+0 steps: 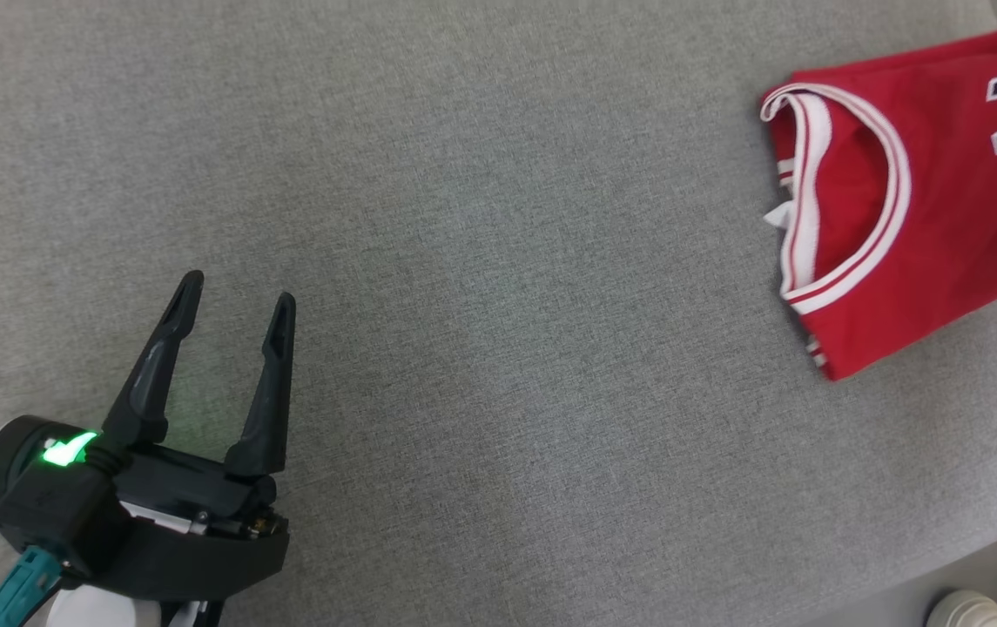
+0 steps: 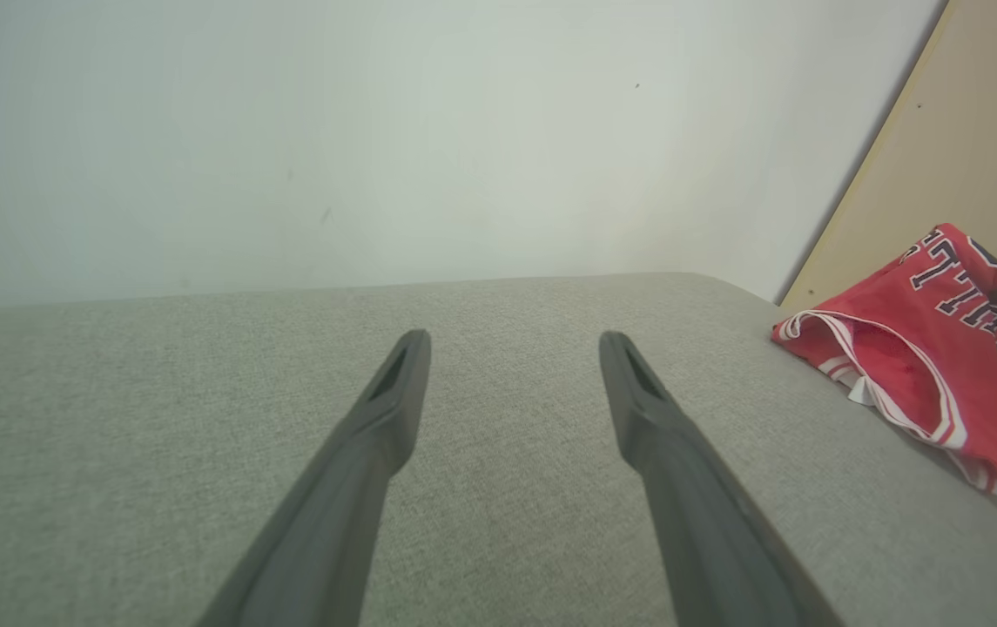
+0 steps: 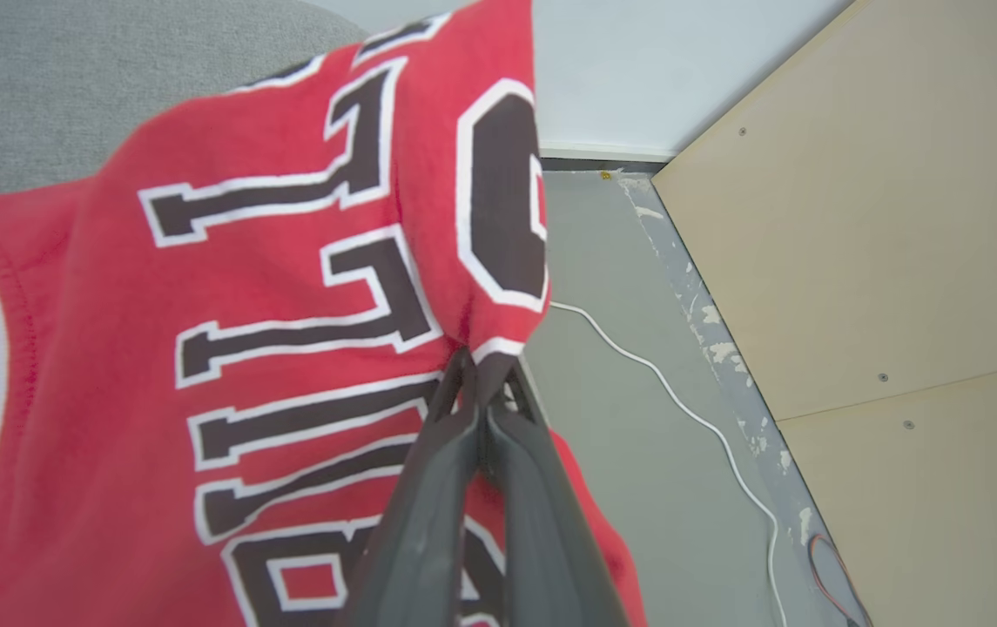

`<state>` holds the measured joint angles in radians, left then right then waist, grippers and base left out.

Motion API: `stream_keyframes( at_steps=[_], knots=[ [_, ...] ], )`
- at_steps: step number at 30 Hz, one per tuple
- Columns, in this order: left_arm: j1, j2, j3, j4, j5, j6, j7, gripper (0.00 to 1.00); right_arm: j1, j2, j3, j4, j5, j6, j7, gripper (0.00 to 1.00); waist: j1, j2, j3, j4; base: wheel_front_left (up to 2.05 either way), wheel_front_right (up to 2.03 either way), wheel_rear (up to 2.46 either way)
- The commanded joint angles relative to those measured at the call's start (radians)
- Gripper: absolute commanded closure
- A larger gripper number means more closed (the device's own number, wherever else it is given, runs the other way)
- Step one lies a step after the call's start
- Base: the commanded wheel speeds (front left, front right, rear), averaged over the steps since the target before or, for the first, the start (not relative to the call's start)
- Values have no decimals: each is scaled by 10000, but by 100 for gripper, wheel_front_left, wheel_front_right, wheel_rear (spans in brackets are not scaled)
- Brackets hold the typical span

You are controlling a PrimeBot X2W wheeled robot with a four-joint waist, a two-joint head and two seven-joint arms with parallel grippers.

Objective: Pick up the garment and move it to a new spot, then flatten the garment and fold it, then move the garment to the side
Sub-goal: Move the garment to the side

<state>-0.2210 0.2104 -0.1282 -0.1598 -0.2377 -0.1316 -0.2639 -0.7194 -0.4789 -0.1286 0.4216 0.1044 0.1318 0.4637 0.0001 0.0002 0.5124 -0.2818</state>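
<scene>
The garment (image 1: 925, 192) is a red sleeveless jersey with white trim and dark lettering, lying folded at the right edge of the grey fabric surface (image 1: 498, 261). It also shows at the right of the left wrist view as the garment (image 2: 925, 348). My right gripper (image 3: 485, 370) is shut on a pinch of the garment (image 3: 245, 348), with the cloth lifted into a peak at the fingertips. At the lower left of the head view my left gripper (image 1: 237, 300) stands open above bare fabric, far from the jersey; its fingers (image 2: 394, 392) hold nothing.
A white wall (image 2: 376, 131) rises behind the surface. Right of it stand beige panels (image 3: 855, 218) over a grey floor (image 3: 637, 418) with a white cable (image 3: 681, 401). White shoes (image 1: 986, 605) show beyond the surface's lower right edge.
</scene>
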Motion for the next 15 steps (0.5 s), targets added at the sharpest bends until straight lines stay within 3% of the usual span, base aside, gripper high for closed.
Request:
stream_keyframes(
  at_steps=[1,7,9,10,11,15],
  knots=[
    [-109,79,21,-58,-9,24,-3,0,-134,-104,-54,-5,-114,-20,-115,100,-1,-2,109,-75,0,0,0],
    [-86,90,50,-47,-54,24,-3,0,-345,-67,-297,294,-596,-20,-739,98,-1,-2,147,89,0,0,0],
    [-64,51,52,-8,-62,24,-3,0,-361,11,-354,391,-721,-20,-856,72,-1,-2,116,149,0,0,0],
    [-50,33,43,9,-70,24,-3,0,-347,25,-348,399,-779,-20,-952,42,-1,-2,95,181,0,0,0],
    [-29,2,33,39,-70,24,-3,0,-315,41,-336,407,-862,-20,-1071,0,-1,-2,51,222,0,0,0],
    [69,-135,135,143,-106,24,-4,0,-179,84,-81,295,-903,-20,-1656,0,-1,-2,-162,351,0,0,0]
  ],
)
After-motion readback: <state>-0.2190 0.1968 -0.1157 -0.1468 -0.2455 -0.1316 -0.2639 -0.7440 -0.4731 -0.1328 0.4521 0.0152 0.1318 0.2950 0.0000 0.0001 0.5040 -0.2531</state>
